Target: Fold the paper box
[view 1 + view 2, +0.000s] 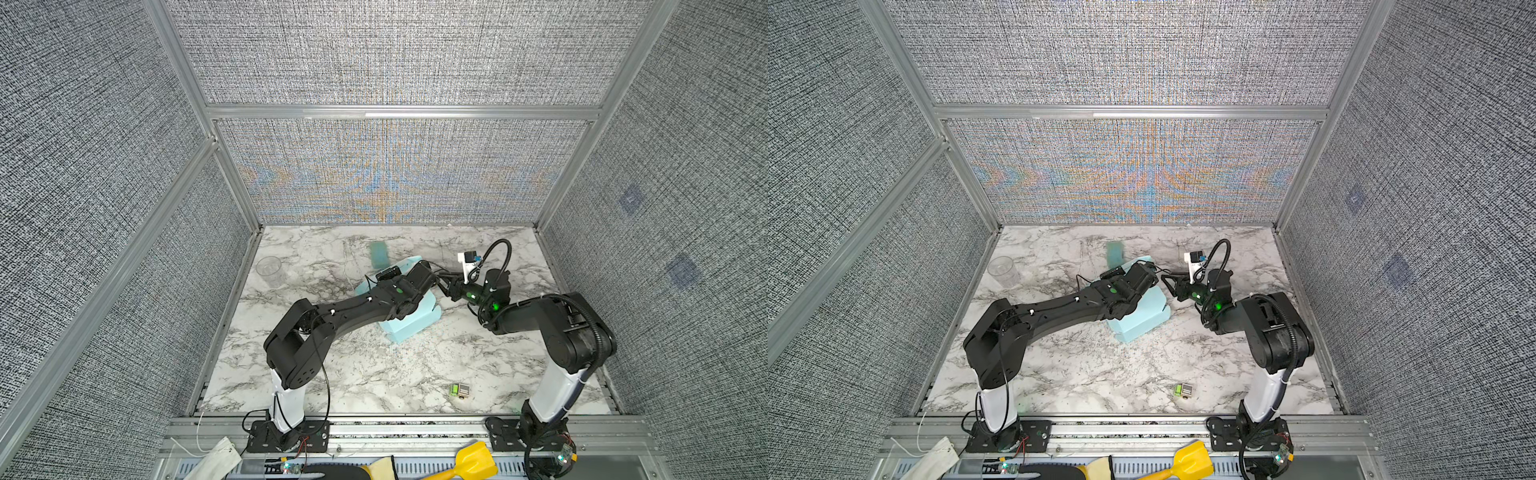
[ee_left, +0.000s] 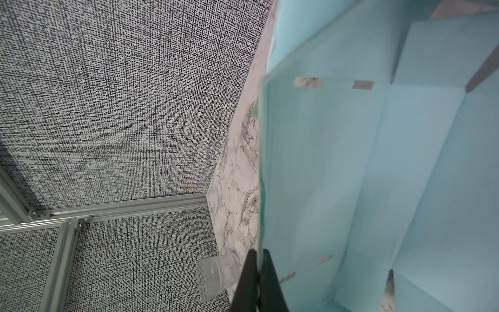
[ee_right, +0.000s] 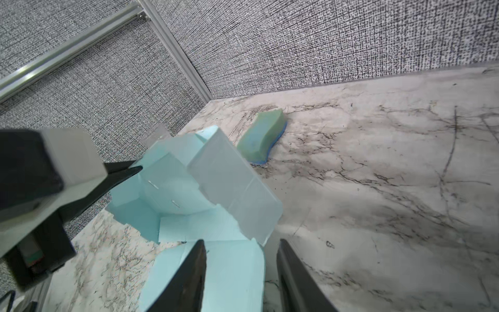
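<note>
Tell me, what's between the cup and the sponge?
Nothing; both top views show bare marble tabletop between the clear cup and the green sponge.

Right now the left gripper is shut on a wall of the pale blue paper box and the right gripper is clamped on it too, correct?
Not quite. The left gripper is shut on a wall of the paper box, but the right gripper is not clamped on it: the right wrist view shows its jaws standing apart, open.
</note>
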`<action>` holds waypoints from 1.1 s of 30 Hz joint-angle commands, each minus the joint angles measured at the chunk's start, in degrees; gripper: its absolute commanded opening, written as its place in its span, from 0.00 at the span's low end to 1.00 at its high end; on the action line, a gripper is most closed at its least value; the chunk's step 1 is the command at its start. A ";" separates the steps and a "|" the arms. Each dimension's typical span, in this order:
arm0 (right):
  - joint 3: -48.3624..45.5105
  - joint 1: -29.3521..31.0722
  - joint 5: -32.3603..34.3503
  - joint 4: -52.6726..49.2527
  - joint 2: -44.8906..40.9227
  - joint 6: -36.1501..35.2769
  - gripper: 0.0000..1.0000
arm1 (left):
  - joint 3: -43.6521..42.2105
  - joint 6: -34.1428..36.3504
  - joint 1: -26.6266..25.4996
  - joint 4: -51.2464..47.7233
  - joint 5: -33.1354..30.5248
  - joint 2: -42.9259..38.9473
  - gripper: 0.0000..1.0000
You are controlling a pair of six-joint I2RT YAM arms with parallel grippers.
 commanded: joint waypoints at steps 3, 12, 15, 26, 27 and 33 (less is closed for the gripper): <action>-1.17 2.86 7.37 3.92 -0.13 -7.35 0.47 | 0.91 -1.00 0.04 -1.30 0.33 0.30 0.00; 2.95 5.31 14.97 1.12 2.59 -10.38 0.51 | 1.31 -2.32 0.00 -3.05 0.80 1.08 0.00; 3.75 5.99 15.67 2.08 3.52 -10.56 0.51 | 1.86 -2.58 0.00 -3.52 1.01 1.46 0.00; 8.07 8.29 16.08 -0.02 6.16 -11.18 0.51 | 2.94 -3.19 0.00 -4.66 1.56 2.68 0.00; 8.36 8.39 16.42 -0.07 6.28 -11.09 0.50 | 3.00 -3.28 -0.03 -4.67 1.61 2.69 0.00; 9.39 8.74 18.29 -0.83 7.04 -10.31 0.40 | 3.88 -4.25 0.00 -5.61 2.26 2.91 0.00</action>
